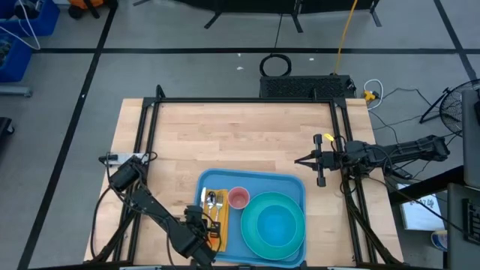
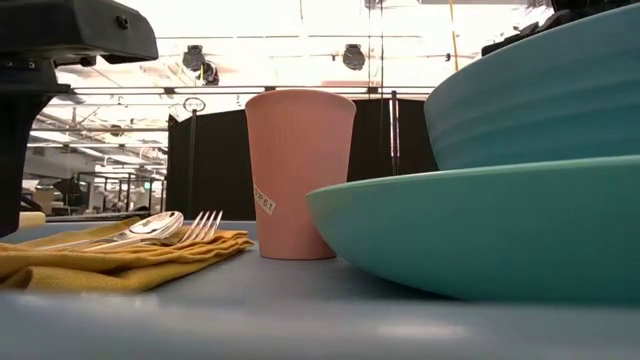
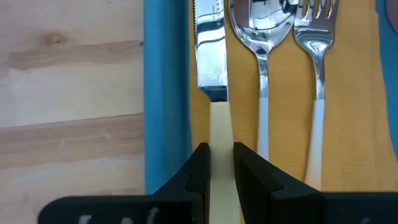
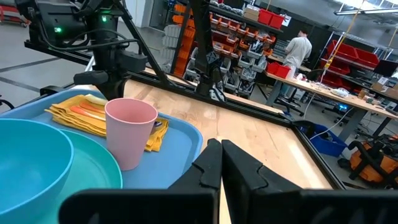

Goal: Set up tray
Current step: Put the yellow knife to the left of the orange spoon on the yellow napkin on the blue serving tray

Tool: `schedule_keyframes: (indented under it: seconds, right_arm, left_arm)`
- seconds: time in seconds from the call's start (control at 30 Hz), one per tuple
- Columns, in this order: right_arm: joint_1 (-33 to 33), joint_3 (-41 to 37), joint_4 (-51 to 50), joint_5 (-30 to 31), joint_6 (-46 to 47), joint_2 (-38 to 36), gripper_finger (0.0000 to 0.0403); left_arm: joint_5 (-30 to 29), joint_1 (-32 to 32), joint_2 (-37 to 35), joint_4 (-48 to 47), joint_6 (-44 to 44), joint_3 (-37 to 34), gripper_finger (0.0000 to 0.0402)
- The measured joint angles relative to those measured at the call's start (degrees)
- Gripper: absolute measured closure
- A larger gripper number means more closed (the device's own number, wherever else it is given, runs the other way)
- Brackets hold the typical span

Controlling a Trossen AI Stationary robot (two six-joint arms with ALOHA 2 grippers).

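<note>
Wooden table (image 1: 240,135), left tool (image 3: 217,163) clamped on knife (image 3: 214,81) over tray (image 1: 296,184), right tool (image 4: 221,163) together

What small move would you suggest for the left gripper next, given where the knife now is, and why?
Probably lower the knife slightly, then open the left gripper and lift it straight up. Its fingers straddle the knife handle, and the knife is still held just above the napkin beside the spoon and fork, inside the tray. The right gripper waits over bare table.
</note>
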Motion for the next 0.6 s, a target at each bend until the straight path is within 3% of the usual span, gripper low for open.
schedule_keyframes:
  seconds: [0.6]
  right_arm:
    - [0.01,0.0,0.0,-0.17,0.0,0.01,0.0403]
  left_arm:
    - [1.15,0.16,2.74,4.02,-0.42,0.14,0.0348]
